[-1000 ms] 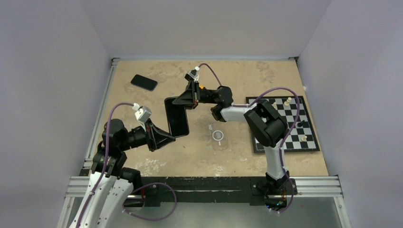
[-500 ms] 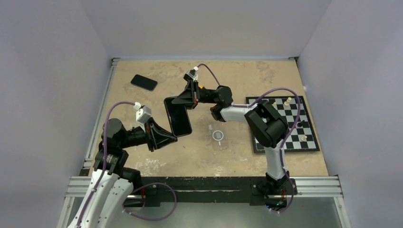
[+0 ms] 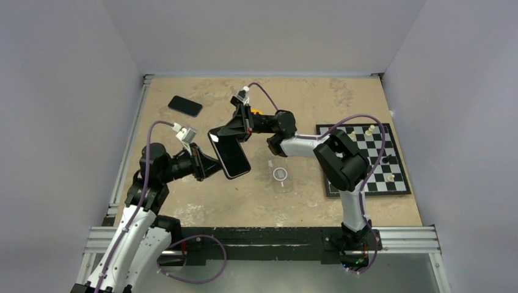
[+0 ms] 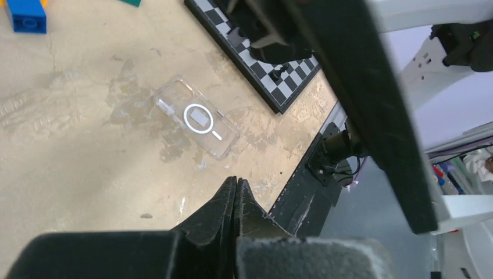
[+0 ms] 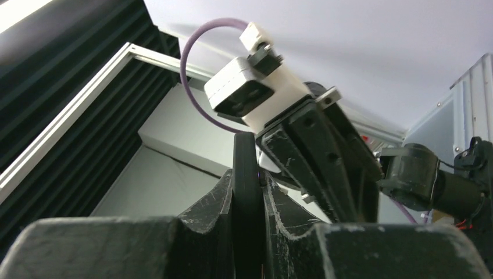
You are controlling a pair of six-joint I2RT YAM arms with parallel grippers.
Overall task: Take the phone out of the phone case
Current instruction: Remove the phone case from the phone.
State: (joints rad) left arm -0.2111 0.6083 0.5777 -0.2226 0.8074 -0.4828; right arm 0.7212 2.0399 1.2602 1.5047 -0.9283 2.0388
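Observation:
The black phone hangs tilted above the table, bare, with its top end in my right gripper. The right wrist view shows the right gripper shut on the phone's thin edge. The clear phone case lies empty on the table to the phone's right and shows in the left wrist view. My left gripper is shut and empty just left of the phone. In its own view the left gripper has its jaws pressed together, and the phone crosses as a dark bar.
A second dark phone lies at the back left. A chessboard with a few pieces lies on the right, also in the left wrist view. A blue brick shows there too.
The left arm has moved its gripper toward the back along the phone's left side. The right gripper has shifted slightly left, and the phone has tilted, its lower end swinging right.

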